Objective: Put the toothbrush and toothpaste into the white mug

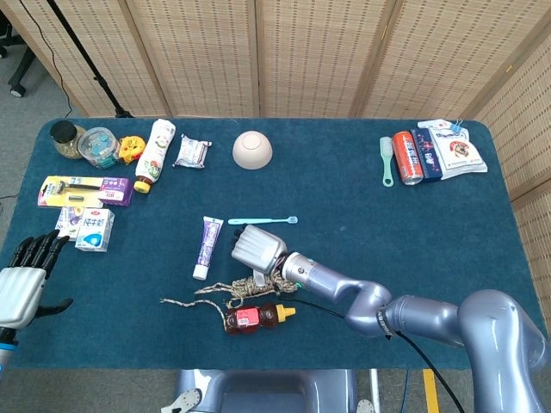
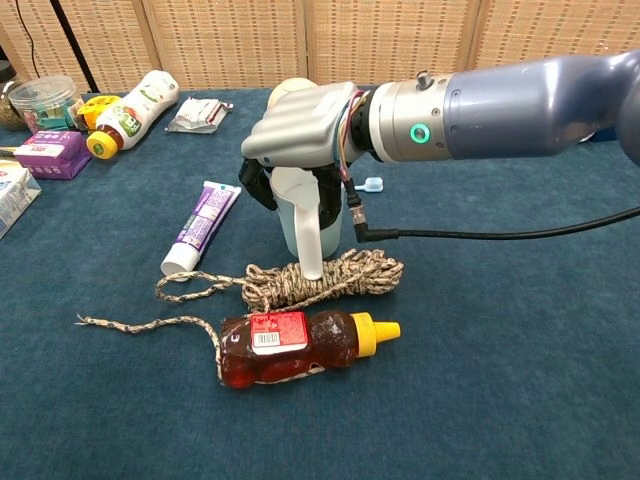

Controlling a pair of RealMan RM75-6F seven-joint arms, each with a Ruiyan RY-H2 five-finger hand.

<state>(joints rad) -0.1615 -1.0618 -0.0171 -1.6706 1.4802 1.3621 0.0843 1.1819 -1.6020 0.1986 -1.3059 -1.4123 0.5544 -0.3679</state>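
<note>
— Where is the white mug [image 2: 300, 215]?
— Upright in the right hand [image 2: 300, 130], gripped from above, beside the rope coil [image 2: 325, 277].
— And the toothpaste [image 1: 207, 245], the toothbrush [image 1: 263, 220]?
— Both lie on the table [image 1: 387, 224] — toothpaste just left of the mug.
— The left hand [image 1: 24, 284]?
— Empty, fingers apart.

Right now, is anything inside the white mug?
Cannot tell. The right hand grips the mug from above, covering its opening. Toothpaste and toothbrush lie outside on the table.
</note>
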